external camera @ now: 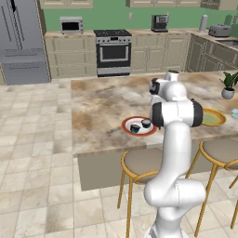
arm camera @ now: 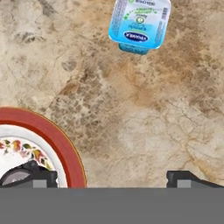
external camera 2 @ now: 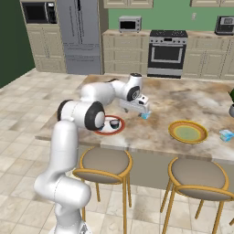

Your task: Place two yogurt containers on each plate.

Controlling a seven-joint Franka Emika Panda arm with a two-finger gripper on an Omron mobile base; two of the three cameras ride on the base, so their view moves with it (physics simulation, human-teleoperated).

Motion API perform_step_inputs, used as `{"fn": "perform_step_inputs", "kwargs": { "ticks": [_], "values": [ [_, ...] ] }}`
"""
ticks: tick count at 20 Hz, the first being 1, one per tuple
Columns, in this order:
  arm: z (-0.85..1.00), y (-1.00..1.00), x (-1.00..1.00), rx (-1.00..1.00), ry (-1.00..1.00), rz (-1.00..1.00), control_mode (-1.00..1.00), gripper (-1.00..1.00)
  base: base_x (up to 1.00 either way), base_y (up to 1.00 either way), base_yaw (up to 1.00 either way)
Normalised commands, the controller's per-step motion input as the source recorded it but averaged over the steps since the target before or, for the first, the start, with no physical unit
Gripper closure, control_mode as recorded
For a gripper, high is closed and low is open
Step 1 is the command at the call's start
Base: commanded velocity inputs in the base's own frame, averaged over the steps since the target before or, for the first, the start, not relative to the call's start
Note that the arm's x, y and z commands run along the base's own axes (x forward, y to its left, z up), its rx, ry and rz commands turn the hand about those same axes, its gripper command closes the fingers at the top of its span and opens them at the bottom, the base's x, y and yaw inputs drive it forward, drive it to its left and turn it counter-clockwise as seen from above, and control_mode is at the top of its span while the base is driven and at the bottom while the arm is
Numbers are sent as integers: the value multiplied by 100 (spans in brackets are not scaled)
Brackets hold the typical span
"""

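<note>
Revealing printed blue yogurt cup [arm camera: 139, 25] label, hand view, red-rimmed plate [arm camera: 52, 135] beside

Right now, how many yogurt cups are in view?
4. Two dark cups sit on the red-rimmed plate. One light blue cup lies on the counter between the plates, and another right of the yellow plate. None looks hidden.

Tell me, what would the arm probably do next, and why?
Probably reach forward to the light blue yogurt cup and lower the open gripper around it. The red-rimmed plate already holds two dark cups, while the yellow plate holds none, and this blue cup lies loose on the counter.
</note>
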Motion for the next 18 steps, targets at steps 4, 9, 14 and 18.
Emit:
{"fn": "perform_step_inputs", "kwargs": {
  "ticks": [4, 9, 14, 18],
  "values": [
    [0, -27, 19, 0, -17, 0, -100, -100, 0, 0, 0],
    [-7, -15, 29, -2, -9, -2, -100, -100, 0, 0, 0],
    [0, -16, 39, -1, 0, -6, -100, -100, 0, 0, 0],
    [0, -6, 44, 0, 0, -7, -100, -100, 0, 0, 0]
  ]
}}
